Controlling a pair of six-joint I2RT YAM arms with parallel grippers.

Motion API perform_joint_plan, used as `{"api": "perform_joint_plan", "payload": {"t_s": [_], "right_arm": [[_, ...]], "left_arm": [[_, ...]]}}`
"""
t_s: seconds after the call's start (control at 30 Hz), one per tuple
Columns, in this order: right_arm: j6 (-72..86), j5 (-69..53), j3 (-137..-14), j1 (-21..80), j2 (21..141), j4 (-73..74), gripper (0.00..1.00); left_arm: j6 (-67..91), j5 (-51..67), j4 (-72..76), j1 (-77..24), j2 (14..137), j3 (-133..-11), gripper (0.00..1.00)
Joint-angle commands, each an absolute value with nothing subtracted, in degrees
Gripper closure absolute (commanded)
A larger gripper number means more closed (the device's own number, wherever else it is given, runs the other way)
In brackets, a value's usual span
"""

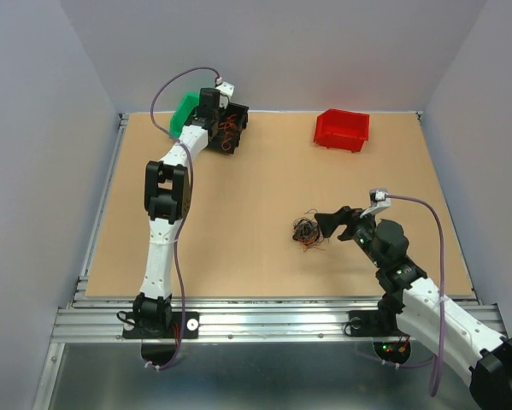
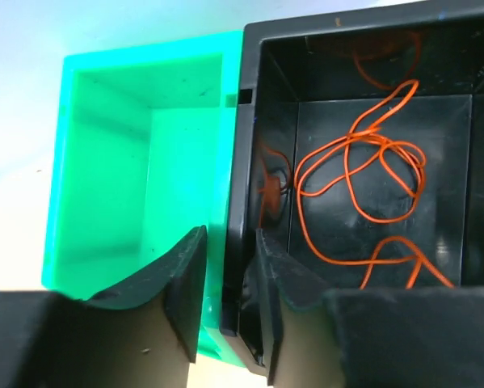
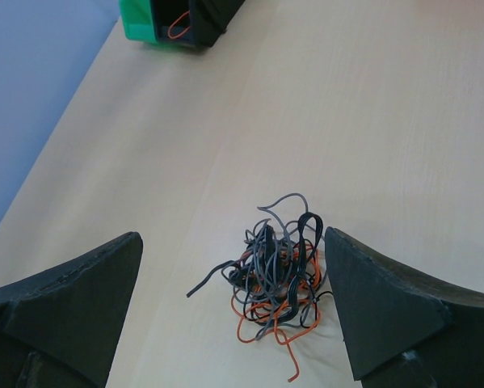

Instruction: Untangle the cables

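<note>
Bright, even, diffuse light; you see only faint, soft shadows.
In your left wrist view the green bin (image 2: pixel 145 162) glows oversaturated, the glossy black bin (image 2: pixel 275 121) walls carry reflections, and the close fingers (image 2: pixel 185 283) look soft.

Bins: we count three, namely one green bin (image 1: pixel 185 112), one black bin (image 1: pixel 234 128) and one red bin (image 1: pixel 342 129).

Arms: we count two, the left arm (image 1: pixel 166 213) and the right arm (image 1: pixel 409 282).

Grippers: we count two, each with two fingers, the left gripper (image 2: pixel 228 242) and the right gripper (image 3: pixel 233 238).

Table (image 1: pixel 256 188): one.

Cables (image 3: pixel 274 275): we count one tangled bunch of orange and black strands, too knotted for us to number.

Orange wire (image 2: pixel 363 174) in the black bin: we count at least one looping length, and we cannot tell whether there are more.
</note>
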State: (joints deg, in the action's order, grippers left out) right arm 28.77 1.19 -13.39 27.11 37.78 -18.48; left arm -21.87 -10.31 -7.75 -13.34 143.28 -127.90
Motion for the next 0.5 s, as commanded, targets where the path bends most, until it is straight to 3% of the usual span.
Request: {"api": "perform_joint_plan", "payload": {"t_s": [0.0, 0.07, 0.47], "right_arm": [[29.09, 1.32, -14.06, 27.6, 38.49, -20.83, 0.01], [29.18, 2.1, -15.02, 27.6, 40.15, -19.26, 0.01], [29.09, 2.37, -19.51, 27.77, 50.98, -16.0, 0.05]], "left_arm": [[-20.4, -11.25, -6.85, -11.96, 141.77, -126.57, 0.86], [-17.77, -9.41, -7.91, -11.34, 140.89, -125.07, 1.0], [-0.55, -2.89, -6.15, -10.72, 126.39, -102.14, 1.0]]}}
